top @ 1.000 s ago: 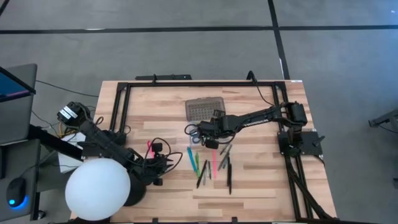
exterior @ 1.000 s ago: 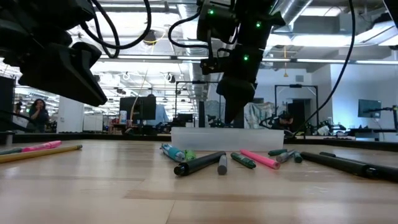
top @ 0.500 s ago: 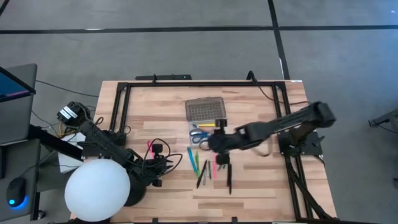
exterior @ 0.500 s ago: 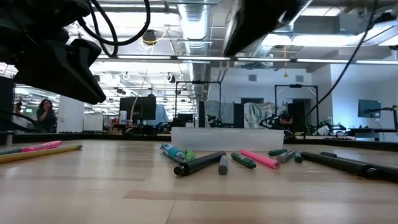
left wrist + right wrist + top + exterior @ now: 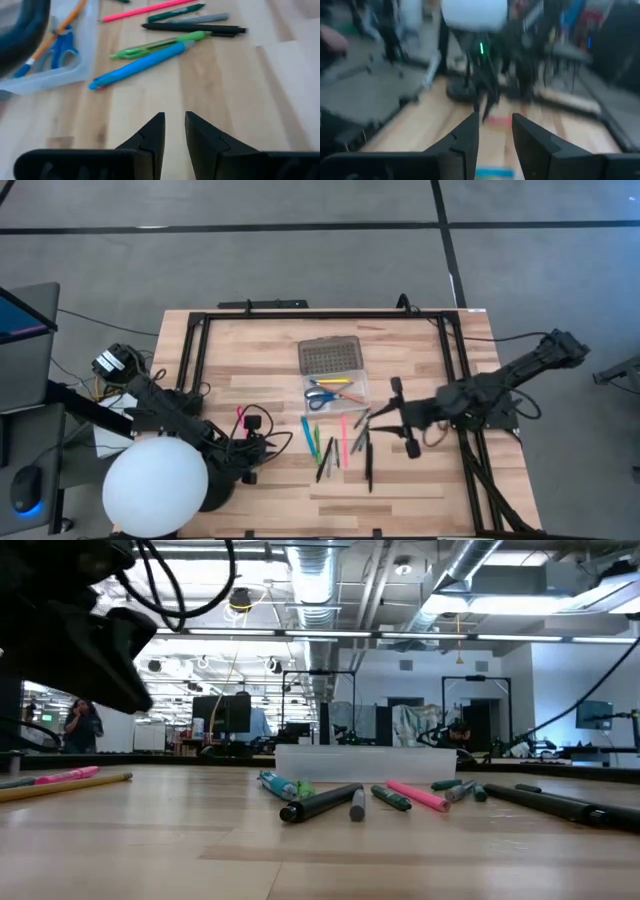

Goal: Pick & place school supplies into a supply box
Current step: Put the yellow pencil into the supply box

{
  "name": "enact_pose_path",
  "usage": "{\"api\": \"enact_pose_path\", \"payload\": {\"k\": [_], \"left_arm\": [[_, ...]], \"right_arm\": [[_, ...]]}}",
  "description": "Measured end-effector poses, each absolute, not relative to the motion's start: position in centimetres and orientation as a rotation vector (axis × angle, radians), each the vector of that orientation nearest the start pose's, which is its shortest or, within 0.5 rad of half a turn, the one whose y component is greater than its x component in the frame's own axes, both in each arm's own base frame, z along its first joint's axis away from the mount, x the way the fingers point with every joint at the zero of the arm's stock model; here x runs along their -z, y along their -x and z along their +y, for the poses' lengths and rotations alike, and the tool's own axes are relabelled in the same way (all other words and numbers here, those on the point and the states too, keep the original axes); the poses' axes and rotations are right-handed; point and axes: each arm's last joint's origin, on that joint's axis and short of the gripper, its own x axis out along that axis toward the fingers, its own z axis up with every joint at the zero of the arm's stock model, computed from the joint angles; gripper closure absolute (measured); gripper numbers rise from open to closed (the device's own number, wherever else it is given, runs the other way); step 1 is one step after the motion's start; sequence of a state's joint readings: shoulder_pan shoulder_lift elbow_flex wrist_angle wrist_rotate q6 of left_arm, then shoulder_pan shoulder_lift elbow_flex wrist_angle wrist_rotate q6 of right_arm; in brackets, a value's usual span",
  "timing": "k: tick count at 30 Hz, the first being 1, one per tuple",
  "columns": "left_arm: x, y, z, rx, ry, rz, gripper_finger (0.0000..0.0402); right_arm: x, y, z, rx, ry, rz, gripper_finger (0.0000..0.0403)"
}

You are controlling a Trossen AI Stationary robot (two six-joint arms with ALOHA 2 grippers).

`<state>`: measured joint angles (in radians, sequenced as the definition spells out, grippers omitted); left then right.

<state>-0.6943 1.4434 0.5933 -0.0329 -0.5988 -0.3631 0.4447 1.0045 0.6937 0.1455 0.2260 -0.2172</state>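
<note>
Right gripper (image 5: 392, 416) empty, fingers apart, right of pens (image 5: 336, 446). Left gripper (image 5: 173, 131) waits near-left, slightly apart, empty. Scissors (image 5: 322, 398) in supply box (image 5: 334, 394). Pens light, thin, roll easily; pinch middle.

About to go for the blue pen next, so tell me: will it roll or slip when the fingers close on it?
The blue pen looks round and smooth, lying flat on the bare wooden table, so a nudge would probably roll it. It lies against the green pen, which may shift too. It looks stiff and light; the glossy barrel could slip.
</note>
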Motion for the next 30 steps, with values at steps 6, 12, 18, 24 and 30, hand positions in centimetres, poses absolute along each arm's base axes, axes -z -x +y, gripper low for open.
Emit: {"api": "enact_pose_path", "payload": {"k": [6, 12, 18, 24, 30], "left_arm": [[-14.7, -19.8, -15.6, 0.007, -0.244, 0.695, 0.033], [-15.5, -20.7, -15.7, 0.031, -0.311, 0.652, 0.033], [-16.6, -21.5, -14.6, -0.142, -0.291, 0.729, 0.033], [-18.7, -22.0, -12.7, -0.442, 0.022, 0.861, 0.033], [-19.0, -22.5, -11.3, -0.5, 0.239, 0.988, 0.033]], "right_arm": [[-27.2, -19.4, 11.0, -0.315, 0.293, -0.023, 0.0294], [-25.5, -19.4, 13.0, -0.311, 0.318, -0.008, 0.0294], [-25.3, -19.4, 12.8, -0.046, 0.292, 0.03, 0.0294], [-25.1, -19.2, 12.2, 0.122, 0.352, 0.082, 0.0295], [-25.3, -18.5, 11.8, 0.124, 0.405, 0.123, 0.0295]]}}
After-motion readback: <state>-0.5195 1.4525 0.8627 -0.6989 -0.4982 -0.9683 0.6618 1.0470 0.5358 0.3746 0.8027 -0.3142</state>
